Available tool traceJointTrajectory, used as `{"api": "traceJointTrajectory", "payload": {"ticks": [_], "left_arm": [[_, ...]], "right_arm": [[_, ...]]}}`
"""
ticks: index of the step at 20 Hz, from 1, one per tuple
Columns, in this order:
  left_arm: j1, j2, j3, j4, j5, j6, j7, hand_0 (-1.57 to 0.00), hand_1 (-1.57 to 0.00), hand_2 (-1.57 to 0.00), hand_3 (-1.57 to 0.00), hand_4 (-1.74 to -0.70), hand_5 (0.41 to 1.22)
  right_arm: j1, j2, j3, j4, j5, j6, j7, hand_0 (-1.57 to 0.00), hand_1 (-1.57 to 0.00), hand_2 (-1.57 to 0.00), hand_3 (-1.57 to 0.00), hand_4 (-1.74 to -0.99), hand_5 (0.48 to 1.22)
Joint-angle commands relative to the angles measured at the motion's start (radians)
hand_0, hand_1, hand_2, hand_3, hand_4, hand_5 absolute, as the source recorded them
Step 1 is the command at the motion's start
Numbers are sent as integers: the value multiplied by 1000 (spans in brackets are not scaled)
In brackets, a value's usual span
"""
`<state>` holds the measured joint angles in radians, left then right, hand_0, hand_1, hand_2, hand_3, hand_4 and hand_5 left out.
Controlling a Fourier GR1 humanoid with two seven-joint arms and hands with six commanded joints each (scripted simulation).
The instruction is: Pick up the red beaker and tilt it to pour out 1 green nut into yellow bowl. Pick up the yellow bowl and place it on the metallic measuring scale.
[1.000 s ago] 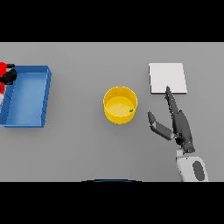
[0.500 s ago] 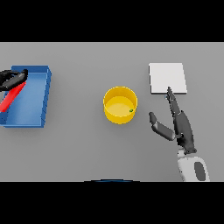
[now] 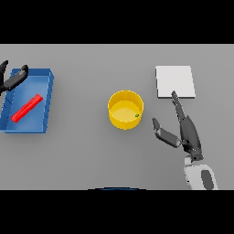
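The yellow bowl (image 3: 125, 109) stands mid-table with a small green nut (image 3: 136, 116) inside near its right wall. The red beaker (image 3: 27, 108) lies on its side in the blue tray (image 3: 47, 96) at the left. My left hand (image 3: 13, 80) hovers at the tray's upper left corner, fingers straight and holding nothing. My right hand (image 3: 186, 131) is open to the right of the bowl, thumb spread toward the bowl, fingertips reaching the front edge of the metallic measuring scale (image 3: 175, 81), a flat pale square at the back right.
The blue tray has raised walls and sits at the table's left edge. Bare grey table lies between the tray, the bowl and the scale.
The left hand has let go of the red beaker, which now lies in the blue tray. That hand drew back toward the upper left. The right hand stayed still.
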<state>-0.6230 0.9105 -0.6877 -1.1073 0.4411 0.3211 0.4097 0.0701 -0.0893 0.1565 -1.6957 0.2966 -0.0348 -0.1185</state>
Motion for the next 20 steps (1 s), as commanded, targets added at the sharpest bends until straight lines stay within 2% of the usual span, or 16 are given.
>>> {"api": "traceJointTrajectory", "payload": {"ticks": [1, 2, 4, 6, 9, 12, 17, 20], "left_arm": [[9, 0, 5, -10, 6, 10, -9, -43, -38, -36, -30, -711, 674], [1, -1, 8, 0, 6, 3, -14, -34, -30, -29, -24, -710, 679], [8, 7, 8, -10, 4, 12, -16, -22, -19, -18, -15, -710, 689], [1, -7, 11, -16, 13, 15, -19, -13, -12, -11, -9, -719, 676], [13, -19, 14, -3, 20, 11, -46, -6, -6, -5, -4, -719, 664], [9, -6, 19, -12, 27, -1, -42, -3, -2, -2, -2, -715, 669], [22, -4, 14, -26, 28, 3, -45, 0, 0, 0, 0, -716, 682], [14, -15, 19, -17, 37, 5, -39, 0, 0, 0, 1, -722, 688]], "right_arm": [[-6, -11, 8, 0, 5, 17, 7, 1, 1, 1, 1, -1146, 691], [-20, -26, 21, -2, 16, 35, -5, 1, 1, 1, 1, -1132, 703], [-57, -82, 50, 11, 52, 92, -17, 1, 1, 1, 1, -1153, 728], [-140, -156, 91, 34, 140, 139, 34, 1, 1, 1, 1, -1190, 716], [-255, -238, 195, 53, 290, 217, 47, 1, 1, 1, 1, -1220, 701], [-364, -307, 292, 117, 416, 271, -14, 1, 1, 1, 1, -1232, 702], [-514, -350, 394, 217, 510, 366, -75, 1, 1, 1, 1, -1211, 704], [-594, -328, 454, 297, 551, 414, -77, 1, 1, 1, 1, -1219, 705]]}}
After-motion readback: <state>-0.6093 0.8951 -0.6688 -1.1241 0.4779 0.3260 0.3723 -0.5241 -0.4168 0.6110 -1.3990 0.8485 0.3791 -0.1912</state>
